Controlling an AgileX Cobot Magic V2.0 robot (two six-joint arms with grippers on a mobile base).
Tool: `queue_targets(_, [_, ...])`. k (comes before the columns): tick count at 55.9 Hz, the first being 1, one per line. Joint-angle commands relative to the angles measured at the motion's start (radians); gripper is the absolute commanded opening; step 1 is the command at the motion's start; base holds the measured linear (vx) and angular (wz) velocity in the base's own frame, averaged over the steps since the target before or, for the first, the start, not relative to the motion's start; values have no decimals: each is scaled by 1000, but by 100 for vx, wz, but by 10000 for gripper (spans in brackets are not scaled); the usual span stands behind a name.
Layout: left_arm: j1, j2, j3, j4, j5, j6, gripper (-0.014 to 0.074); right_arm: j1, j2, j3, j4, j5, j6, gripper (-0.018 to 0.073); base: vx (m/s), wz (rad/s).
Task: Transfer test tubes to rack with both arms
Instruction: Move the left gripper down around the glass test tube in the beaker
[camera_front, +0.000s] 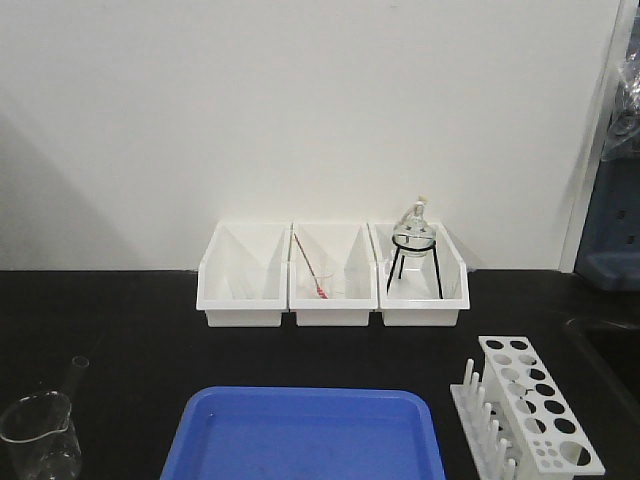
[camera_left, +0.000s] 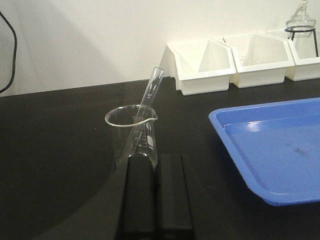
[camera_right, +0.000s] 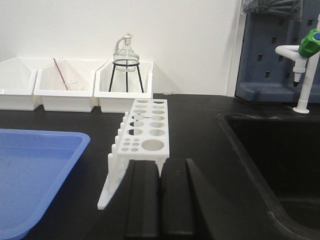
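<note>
Because the 1 test tube (camera_left: 148, 102) leans loosely in the glass beaker (camera_left: 120, 137), well apart from the empty rack (camera_right: 148, 125), your left gripper (camera_left: 156, 162), fingers pressed together, could knock it or topple the beaker. Your right gripper (camera_right: 160, 167), likewise closed on nothing, risks shoving the light rack.

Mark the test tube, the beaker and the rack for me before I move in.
test tube (camera_left: 151, 89), left wrist view, upper shaft above the beaker's rim.
beaker (camera_left: 116, 142), left wrist view, left glass wall.
rack (camera_right: 145, 127), right wrist view, pierced top plate.
</note>
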Motion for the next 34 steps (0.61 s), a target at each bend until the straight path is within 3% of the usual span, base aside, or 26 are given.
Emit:
queue_targets(1, [-3, -15, 25, -2, -97, -1, -8, 1, -11, 6, -10, -92, -4, -11, 0, 0])
queue_targets(18, [-3, -15, 25, -3, -144, -1, -8, 0, -11, 5, -10, -285, -3, -11, 0, 0])
queue_targets(34, [-3, -15, -6, -7, -259, -57, -8, 1, -11, -13, -6, -290, 43, -11, 0, 0])
